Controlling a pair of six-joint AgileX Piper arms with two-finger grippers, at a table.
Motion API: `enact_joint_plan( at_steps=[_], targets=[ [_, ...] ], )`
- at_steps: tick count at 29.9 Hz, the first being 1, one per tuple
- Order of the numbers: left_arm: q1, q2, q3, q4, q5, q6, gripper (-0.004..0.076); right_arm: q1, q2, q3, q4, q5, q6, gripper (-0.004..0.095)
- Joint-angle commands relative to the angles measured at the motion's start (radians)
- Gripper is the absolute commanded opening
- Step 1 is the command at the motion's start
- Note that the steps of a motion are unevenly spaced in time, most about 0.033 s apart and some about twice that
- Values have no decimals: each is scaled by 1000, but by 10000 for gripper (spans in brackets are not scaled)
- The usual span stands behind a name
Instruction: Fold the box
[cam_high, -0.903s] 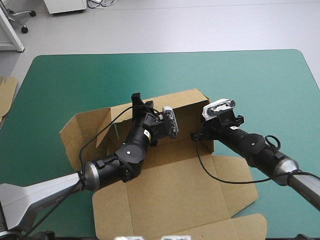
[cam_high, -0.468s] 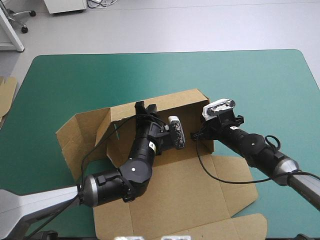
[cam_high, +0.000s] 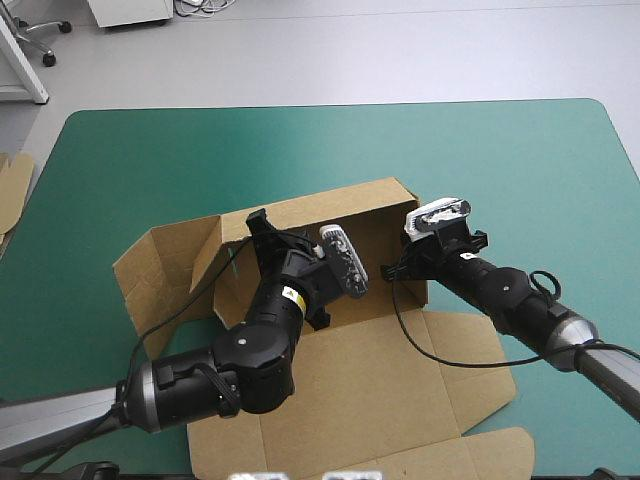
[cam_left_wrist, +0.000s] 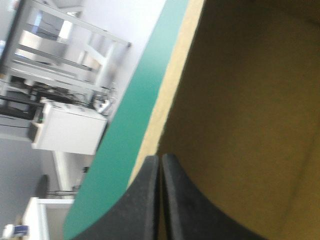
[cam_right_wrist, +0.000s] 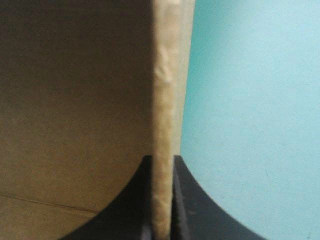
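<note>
Right wrist view is showing the right gripper (cam_right_wrist: 161, 161) pinching the box (cam_right_wrist: 75, 90); the left gripper (cam_left_wrist: 160, 159), fingers pressed together, is moving up clear of the box.

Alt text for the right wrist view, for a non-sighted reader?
The right gripper is shut on the edge of a raised wall of the brown box; the pale board edge runs straight ahead from between its black fingers. Brown board fills one side, the teal-green cover the other.
</note>
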Motion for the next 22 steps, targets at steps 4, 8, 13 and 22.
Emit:
enact_joint_plan(
  at_steps=[4,8,13,22],
  targets=[
    [29,-54,-213,-205,2,176,-6,8,-20,-28,-7,34,-1,-14],
    [183,-54,-315,-339,-32,223,-6,8,-20,-28,-7,36,-1,-14],
    [504,-54,-400,-569,-138,329,-6,8,-20,-28,-7,42,-1,-14],
    [1160,-22,-412,-1274,-217,711,-6,8,-20,-28,-10,45,-3,-14]
  ],
)
